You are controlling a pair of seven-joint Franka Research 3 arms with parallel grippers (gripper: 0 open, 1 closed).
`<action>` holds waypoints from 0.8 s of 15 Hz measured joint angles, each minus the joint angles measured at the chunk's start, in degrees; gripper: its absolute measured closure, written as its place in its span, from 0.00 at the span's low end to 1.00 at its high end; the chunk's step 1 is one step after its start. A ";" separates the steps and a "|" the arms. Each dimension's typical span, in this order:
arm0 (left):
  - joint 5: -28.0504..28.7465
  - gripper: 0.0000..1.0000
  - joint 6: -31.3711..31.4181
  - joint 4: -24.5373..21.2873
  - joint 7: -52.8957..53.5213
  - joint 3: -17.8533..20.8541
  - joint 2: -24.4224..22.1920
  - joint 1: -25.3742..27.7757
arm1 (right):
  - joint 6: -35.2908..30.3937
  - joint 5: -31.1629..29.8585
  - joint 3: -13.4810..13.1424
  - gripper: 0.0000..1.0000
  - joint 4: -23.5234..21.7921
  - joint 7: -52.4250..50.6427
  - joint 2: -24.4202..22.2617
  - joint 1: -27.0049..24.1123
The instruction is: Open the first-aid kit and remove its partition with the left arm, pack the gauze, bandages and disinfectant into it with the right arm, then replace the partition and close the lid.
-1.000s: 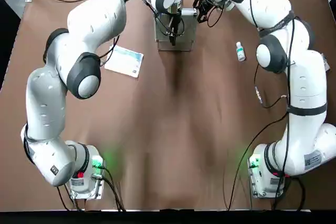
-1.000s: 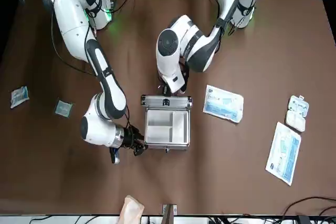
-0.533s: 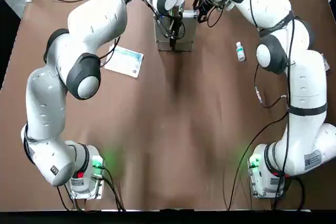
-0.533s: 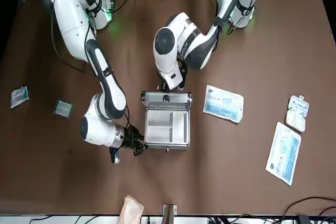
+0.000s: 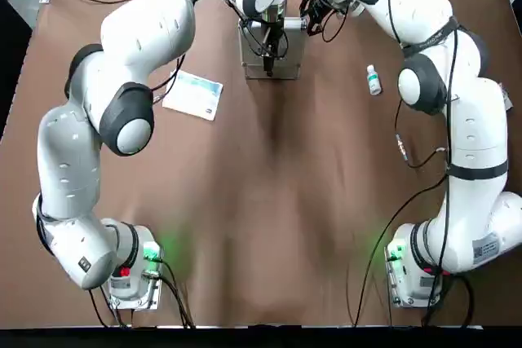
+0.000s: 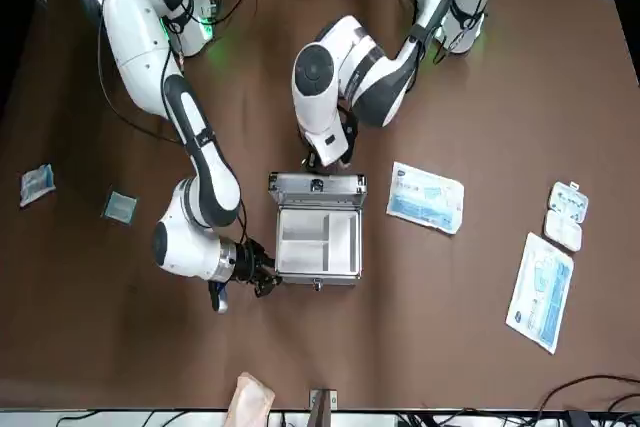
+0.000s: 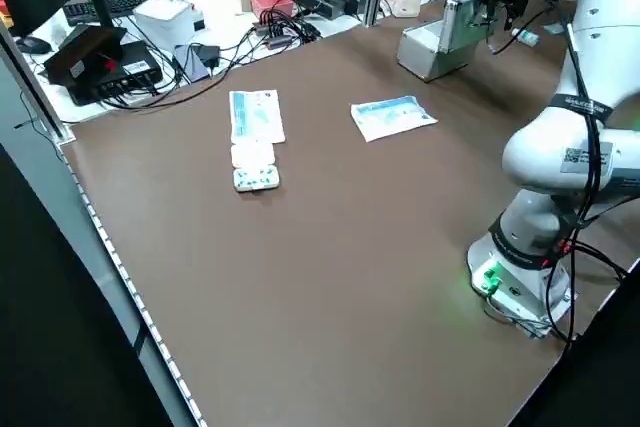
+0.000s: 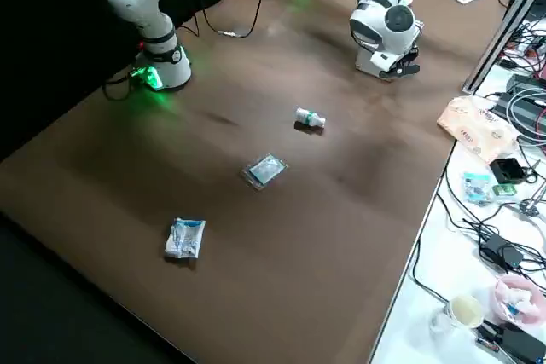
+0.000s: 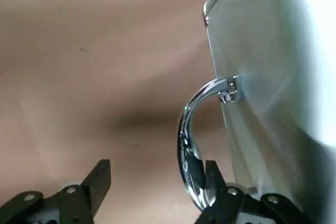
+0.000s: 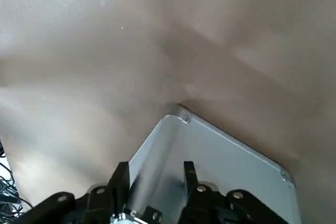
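Lid (image 6: 318, 189) up, partition (image 6: 301, 253) seemingly in kit (image 6: 319, 279) nr worktop's far edge; L gripper (image 9: 156, 169) open, R gripper (image 10: 156, 167) part shut; removal, packing (disinfectant (image 5: 373, 81) etc.), closing left

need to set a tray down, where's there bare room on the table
Widest: between the two arm bases, robot side of the case. Another: between packets and front edge. Crowded: around the case, both end effectors there.
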 joint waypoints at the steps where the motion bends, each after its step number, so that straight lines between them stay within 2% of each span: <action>1: -0.01 0.19 -0.58 0.05 0.00 -0.22 -0.27 0.00 | 0.01 0.00 0.00 0.52 0.00 0.00 0.00 0.00; 7: -0.01 0.17 -5.05 0.20 0.02 -2.05 -4.03 -0.02 | 0.02 0.00 0.00 0.52 -0.01 0.01 0.01 0.01; 12: -0.01 0.13 -7.42 0.54 2.12 -2.05 -9.51 0.44 | 0.02 0.00 -0.01 0.52 -0.01 0.02 0.00 0.02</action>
